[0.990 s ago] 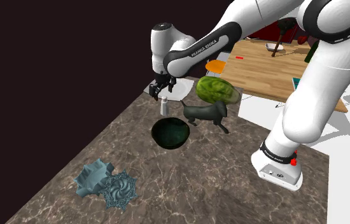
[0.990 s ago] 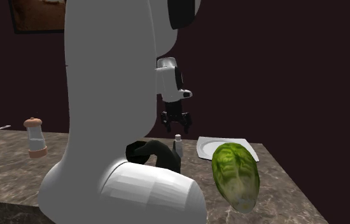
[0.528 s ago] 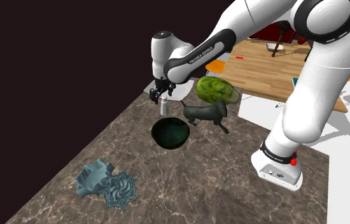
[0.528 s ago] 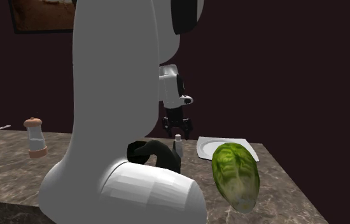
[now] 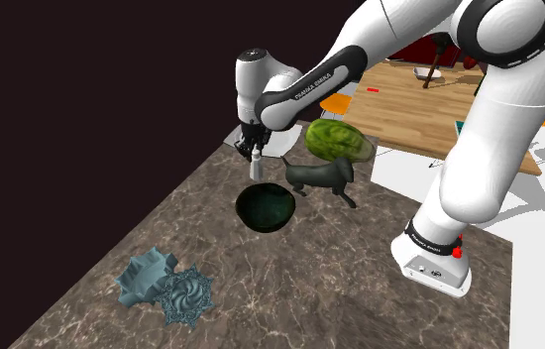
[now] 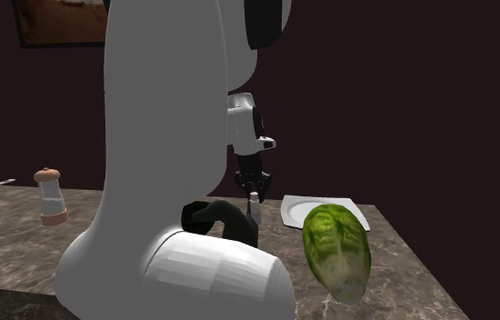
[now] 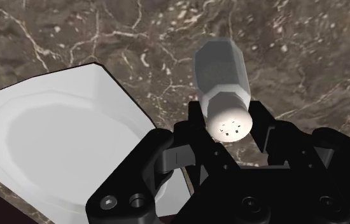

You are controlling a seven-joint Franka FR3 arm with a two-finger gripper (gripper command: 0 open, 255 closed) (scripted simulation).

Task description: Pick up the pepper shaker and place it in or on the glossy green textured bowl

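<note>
Shoulder view: the gripper [image 5: 254, 152] has come down since a second ago, when it hung above the pepper shaker [image 5: 256, 168] with its fingers wider apart. It now sits around the shaker's top. The shaker itself has not shifted: it stands upright on the marble counter [image 5: 360, 278], near the far edge, where a black area begins. A white plate [image 5: 285, 147] lies just behind it at that edge. The dark green bowl [image 5: 266, 208] sits near the shaker toward the camera, with a short strip of bare marble between them. A black dog figurine [image 5: 318, 176] stands just beside the shaker on the shoulder view's right, and a green lettuce head [image 5: 337, 140] lies behind the figurine. Wide bare marble separates the bowl from two blue-grey star-shaped pieces [image 5: 166, 286] at the shoulder view's lower left.

Second exterior view: the arm's white bulk blocks the middle. Past it the gripper [image 6: 252, 184] reaches lower than half a second ago — down onto the shaker [image 6: 255, 209]. The plate [image 6: 295, 212] lies just to the right, the lettuce head [image 6: 336, 250] nearer the camera. A brown-topped grinder [image 6: 50, 195] stands well apart on the left.

Wrist view: the fingers [image 7: 195, 125] sit on either side of the shaker's [image 7: 223, 73] perforated white cap, not yet gripping it. The plate's [image 7: 59, 140] corner lies just beside the shaker.
</note>
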